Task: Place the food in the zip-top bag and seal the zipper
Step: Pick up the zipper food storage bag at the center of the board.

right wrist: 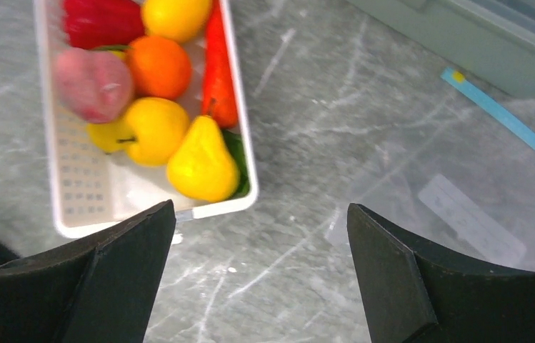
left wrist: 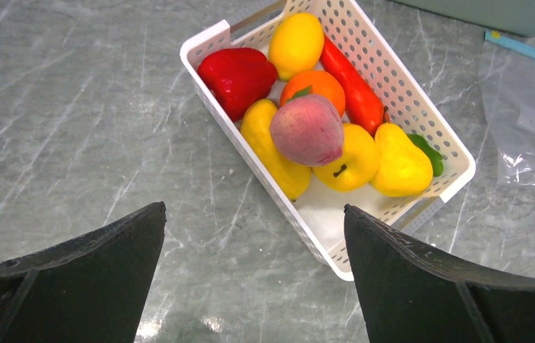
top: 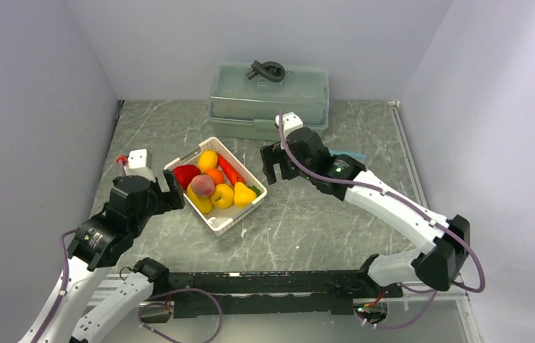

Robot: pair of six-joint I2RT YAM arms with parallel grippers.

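left of the white basket (top: 227,223), the left gripper (top: 176,191) hovers high, jaws wide apart, empty. the food (top: 211,184) lies in the basket. the right gripper (top: 271,166) tilts down, jaws spread, empty, over the flat zip-top bag (right wrist: 457,186).

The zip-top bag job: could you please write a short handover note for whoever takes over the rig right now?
Left gripper: open, empty, over the table by the white lattice plastic basket.
Right gripper: open, empty, above the table between basket and clear soft plastic zip-top bag.
Small toy fruits and vegetables: all in the basket.
Done: nothing bagged. Left: bag the food, seal the teal-blue zipper strip.
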